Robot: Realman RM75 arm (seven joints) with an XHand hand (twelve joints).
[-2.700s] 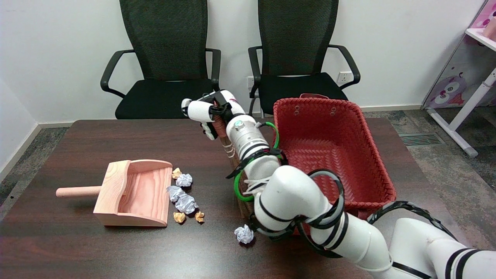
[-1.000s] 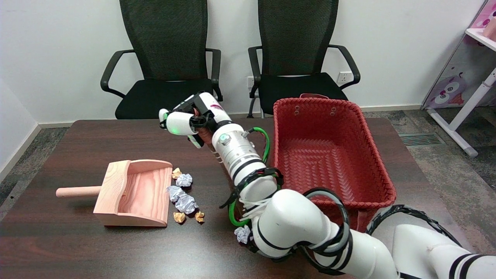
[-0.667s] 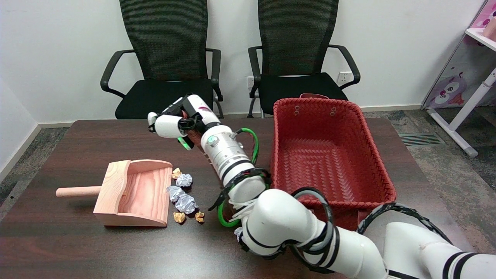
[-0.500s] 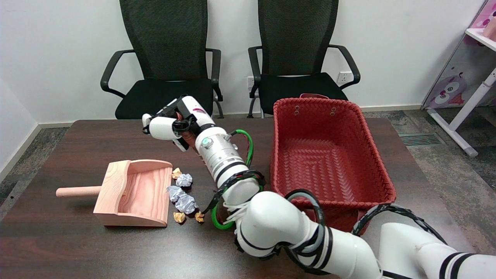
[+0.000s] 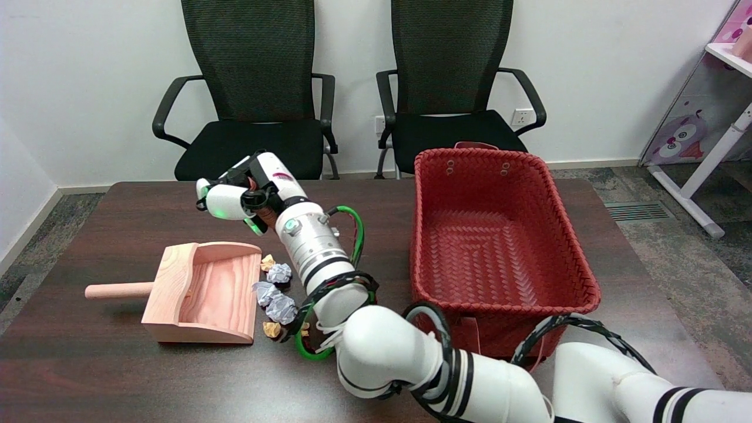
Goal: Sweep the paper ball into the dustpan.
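Head view: the wooden dustpan [image 5: 202, 294] lies flat on the dark table [image 5: 117, 211], its long axis running left to right; the round handle points left and the open mouth faces right. Just beside that mouth lies a cluster of crumpled paper balls [image 5: 276, 294], white and tan, touching or nearly touching the pan's front edge. The right hand [image 5: 238, 191] is raised behind and to the right of the dustpan, fingers curled around a brown stick-like handle; what hangs below is hidden by the forearm. The forearm slants down past the balls' right side. A red woven basket [image 5: 564, 235] sits well right of the dustpan.
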